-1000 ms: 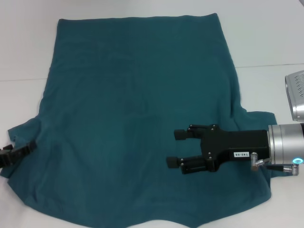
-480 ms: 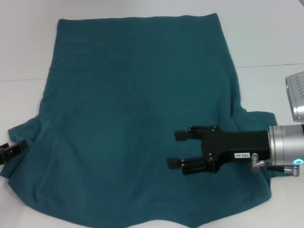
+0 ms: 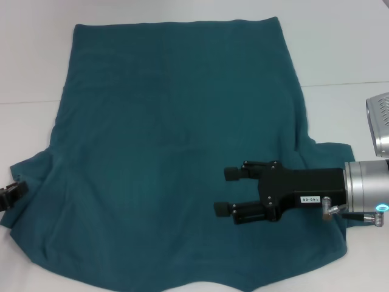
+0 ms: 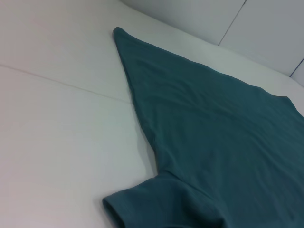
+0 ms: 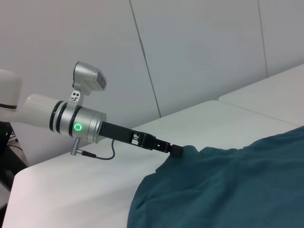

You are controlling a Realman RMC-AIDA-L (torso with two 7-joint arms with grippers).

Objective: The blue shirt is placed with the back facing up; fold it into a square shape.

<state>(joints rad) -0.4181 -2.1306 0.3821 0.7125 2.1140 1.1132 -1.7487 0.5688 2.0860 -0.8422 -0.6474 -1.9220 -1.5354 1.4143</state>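
Two grippers are working: your right gripper (image 3: 226, 190) is hovering spread above the blue shirt (image 3: 176, 146); your left gripper (image 3: 11, 193) is pinching its sleeve. Soft cloth is draping, so you should be gripping hems.

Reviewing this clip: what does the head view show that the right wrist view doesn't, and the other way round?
Only the head view shows the right gripper, jaws open, hovering over the near right part of the blue shirt, and the whole shirt spread flat, plain side up, on the table. Only the right wrist view shows the left arm's silver-and-white body with its green light and the wall panels behind. Both show the left gripper at the shirt's left sleeve edge; whether it grips the cloth is unclear.
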